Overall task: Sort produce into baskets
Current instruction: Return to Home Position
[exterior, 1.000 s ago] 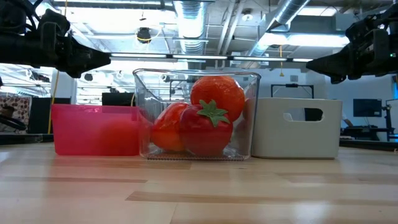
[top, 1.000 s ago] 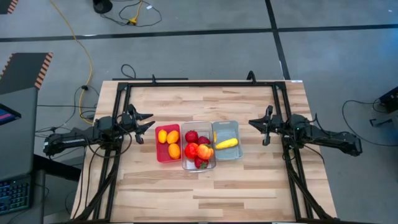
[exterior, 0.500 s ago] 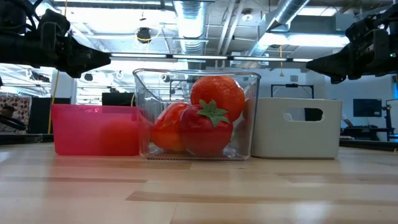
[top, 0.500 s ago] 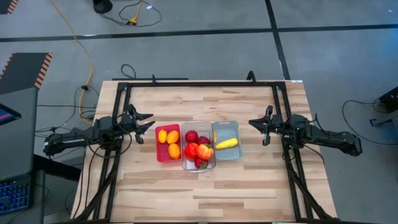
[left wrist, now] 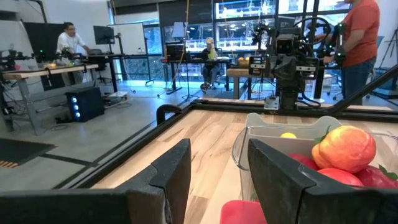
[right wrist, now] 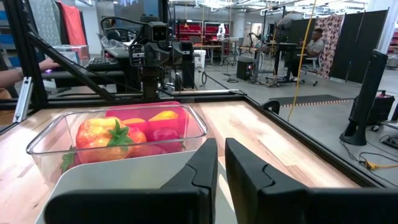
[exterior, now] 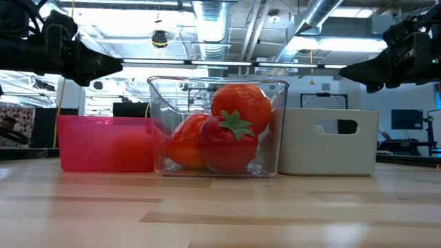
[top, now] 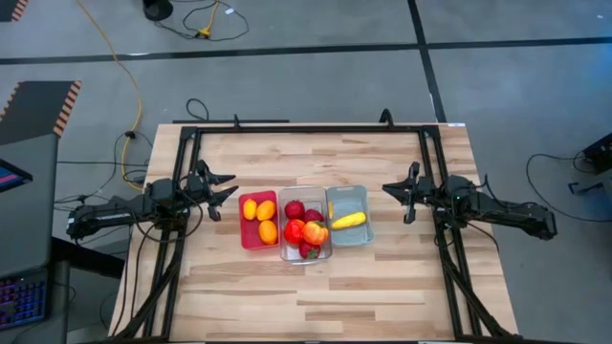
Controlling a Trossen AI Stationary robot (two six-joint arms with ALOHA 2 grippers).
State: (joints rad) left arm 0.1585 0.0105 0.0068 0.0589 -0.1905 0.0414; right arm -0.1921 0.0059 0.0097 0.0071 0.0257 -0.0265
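Note:
Three baskets stand side by side at the table's middle. The red basket holds three orange ovals. In the clear basket lie red round produce and an orange-red pepper. A yellow elongated piece rests in the pale blue basket. My left gripper hangs level and open above the table, left of the red basket, with nothing between its fingers. My right gripper hangs level and slightly open, right of the pale blue basket, also holding nothing.
A black metal frame runs along the table's far edge and down both sides. Bare wood lies between the baskets and the near edge. People sit and stand at benches in the room beyond the table.

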